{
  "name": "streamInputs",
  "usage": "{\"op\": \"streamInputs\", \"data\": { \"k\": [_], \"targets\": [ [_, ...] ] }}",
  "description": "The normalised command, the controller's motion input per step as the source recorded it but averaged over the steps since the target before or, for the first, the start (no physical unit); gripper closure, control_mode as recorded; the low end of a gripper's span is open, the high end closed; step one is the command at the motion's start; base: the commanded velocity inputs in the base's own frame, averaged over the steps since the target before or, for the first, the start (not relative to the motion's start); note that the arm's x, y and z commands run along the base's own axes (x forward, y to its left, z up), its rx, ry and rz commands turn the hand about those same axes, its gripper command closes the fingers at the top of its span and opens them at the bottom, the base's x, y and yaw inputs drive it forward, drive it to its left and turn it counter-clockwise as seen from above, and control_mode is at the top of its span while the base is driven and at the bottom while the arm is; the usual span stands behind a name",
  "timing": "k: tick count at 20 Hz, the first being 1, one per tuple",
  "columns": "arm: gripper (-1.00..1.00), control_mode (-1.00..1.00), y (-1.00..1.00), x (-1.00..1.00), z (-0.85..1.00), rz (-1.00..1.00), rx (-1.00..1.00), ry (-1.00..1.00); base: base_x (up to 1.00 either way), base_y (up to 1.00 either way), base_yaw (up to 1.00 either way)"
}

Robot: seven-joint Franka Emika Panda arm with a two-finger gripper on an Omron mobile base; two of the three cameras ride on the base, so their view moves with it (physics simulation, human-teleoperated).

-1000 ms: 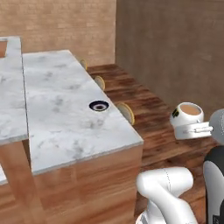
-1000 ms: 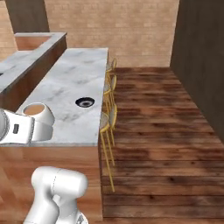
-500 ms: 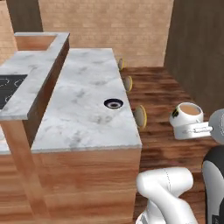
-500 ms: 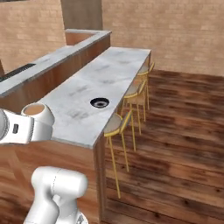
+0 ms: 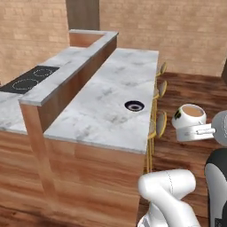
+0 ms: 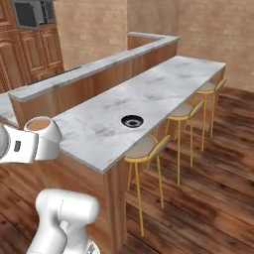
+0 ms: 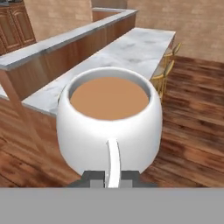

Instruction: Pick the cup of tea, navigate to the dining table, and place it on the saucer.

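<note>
The white cup of tea (image 7: 109, 127) is full of brown liquid, and my gripper (image 7: 112, 178) is shut on its thin handle. In the left base view the cup of tea (image 5: 189, 118) hangs upright in the air to the right of the dining table (image 5: 111, 102), a dark green mark on its side. In the right base view the cup of tea (image 6: 40, 128) sits at the far left, short of the dining table (image 6: 163, 84). The black saucer (image 5: 134, 105) with its pale centre lies on the marble top near the stool side. The saucer (image 6: 132, 120) is bare.
Yellow stools (image 6: 149, 149) stand in a row along the table's right side over wooden floor (image 6: 208, 188). A raised ledge (image 5: 66, 66) runs along the table's left, with a black cooktop (image 5: 29, 79) on the counter beyond. Brick walls and wooden cabinets (image 6: 32, 44) stand behind.
The base has driven and turned, so the table now shows at a different angle in both base views. The cup stays in the same grip and place relative to the arm.
</note>
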Motion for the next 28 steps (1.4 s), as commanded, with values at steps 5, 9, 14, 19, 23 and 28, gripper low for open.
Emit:
{"op": "streamInputs", "data": {
  "k": [5,9,14,19,23,28],
  "targets": [
    [1.00,1.00,0.00,0.00,0.00,0.00,0.00,0.00,0.19,-0.79,0.46],
    [1.00,1.00,0.00,0.00,0.00,0.00,0.00,0.00,0.17,-0.81,0.45],
    [1.00,1.00,0.00,0.00,0.00,0.00,0.00,0.00,0.16,-0.78,0.47],
    [1.00,1.00,0.00,0.00,0.00,0.00,0.00,0.00,0.16,-0.77,0.47],
    [1.00,1.00,0.00,0.00,0.00,0.00,0.00,0.00,0.15,-0.77,0.47],
    [1.00,1.00,0.00,0.00,0.00,0.00,0.00,0.00,0.14,-0.77,0.47]
  ]
}}
